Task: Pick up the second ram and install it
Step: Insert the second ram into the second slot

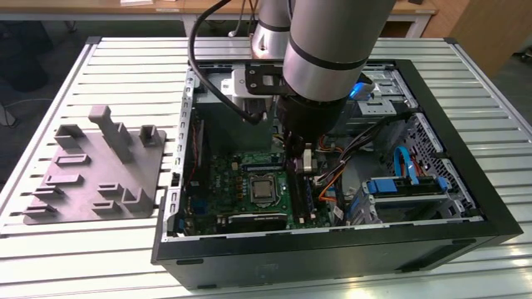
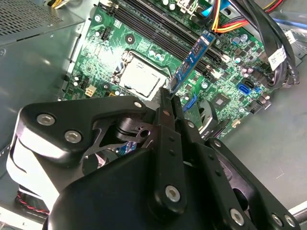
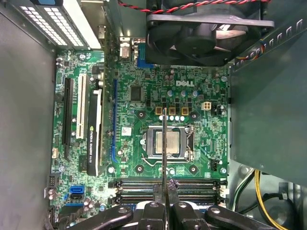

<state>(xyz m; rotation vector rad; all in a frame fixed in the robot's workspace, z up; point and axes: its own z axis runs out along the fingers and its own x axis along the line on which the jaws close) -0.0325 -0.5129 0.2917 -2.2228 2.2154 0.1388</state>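
Gripper [image 3: 164, 190] was clamped on the second ram [image 2: 194, 60] by its flat faces, above the green board [image 3: 144, 96]. Judged light, stiff, fragile; grip the faces, avoiding the contact edge

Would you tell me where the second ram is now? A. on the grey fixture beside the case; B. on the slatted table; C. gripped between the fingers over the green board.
C: in the second wrist view the gripper clamps the second ram in its fingers above the green board.
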